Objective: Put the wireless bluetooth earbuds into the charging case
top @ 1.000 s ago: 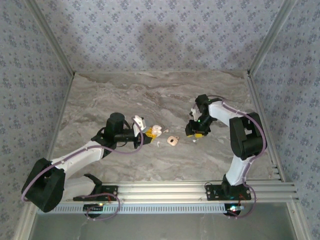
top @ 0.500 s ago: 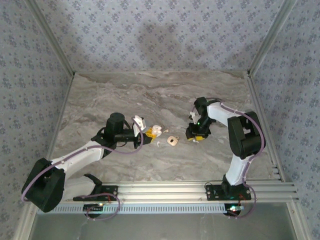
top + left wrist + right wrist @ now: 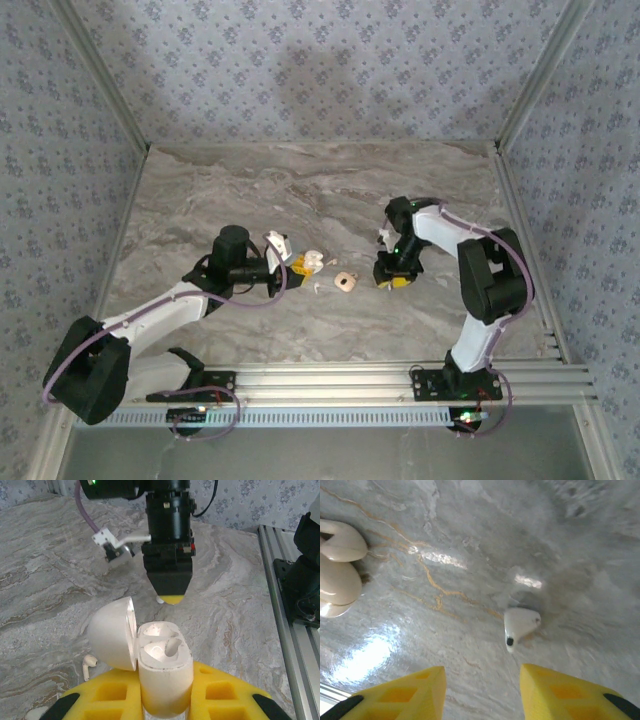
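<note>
The grey veined marble-look tabletop (image 3: 470, 540) is polished, throwing glare. The small white plastic earbud (image 3: 520, 624) shines glossy; the white plastic charging case (image 3: 165, 680) looks smooth and satiny. The yellow moulded finger pads (image 3: 405, 692) look matt.

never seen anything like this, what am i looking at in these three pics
Two robot arms are bolted to a metal rail along the edge of a marble-look table. One picture looks down from above; the other two come from cameras on each wrist, with its yellow fingers at the bottom. The left gripper is shut on an open white earbud case. The right gripper hangs open over one earbud lying on the table. A second earbud lies beside the case, and a tan object sits between the arms.
</note>
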### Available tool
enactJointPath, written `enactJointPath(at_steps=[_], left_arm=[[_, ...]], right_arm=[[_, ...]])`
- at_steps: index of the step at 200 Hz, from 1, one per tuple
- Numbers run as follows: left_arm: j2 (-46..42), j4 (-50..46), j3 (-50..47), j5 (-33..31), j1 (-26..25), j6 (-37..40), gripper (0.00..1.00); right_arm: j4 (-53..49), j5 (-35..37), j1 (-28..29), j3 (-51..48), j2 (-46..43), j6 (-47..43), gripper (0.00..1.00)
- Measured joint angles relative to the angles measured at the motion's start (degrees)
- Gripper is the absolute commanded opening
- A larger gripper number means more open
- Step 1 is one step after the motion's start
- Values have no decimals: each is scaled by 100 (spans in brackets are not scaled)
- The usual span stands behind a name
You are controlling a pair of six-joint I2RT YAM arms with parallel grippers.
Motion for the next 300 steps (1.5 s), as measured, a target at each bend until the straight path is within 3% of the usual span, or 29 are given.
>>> enactJointPath(at_steps=[78,239,300], left_arm=[[2,0,0,0,0,-37,18],[2,-2,0,-2,0,-37,18],[2,-37,0,-46,0,-35,18]], right_arm=[[-468,739,31,850,142,162,41],[-326,785,188,804,1021,162,39],[-236,876,199,688,1029,181,32]])
